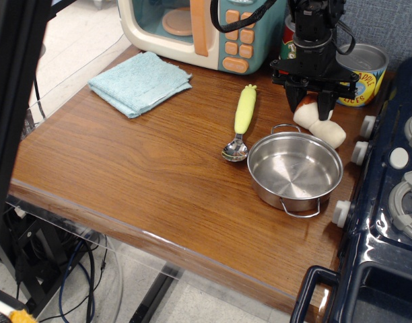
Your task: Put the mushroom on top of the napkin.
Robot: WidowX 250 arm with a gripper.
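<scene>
The mushroom (pixel 326 131) lies on the wooden table at the back right, just behind the steel pot, cream stem toward the front right and reddish cap end under my gripper. My gripper (pixel 308 108) is down on it from above, its two black fingers (pixel 291 101) pressed on either side of the cap end. The mushroom still rests on the table. The napkin (pixel 140 82), a folded light blue cloth, lies at the back left, far from the gripper.
A steel pot (pixel 295 168) stands just in front of the mushroom. A yellow-handled spoon (pixel 241 120) lies left of the pot. A toy microwave (pixel 199 27) stands at the back, a pineapple can (pixel 360 75) right of the gripper, and a toy stove (pixel 394 202) along the right edge.
</scene>
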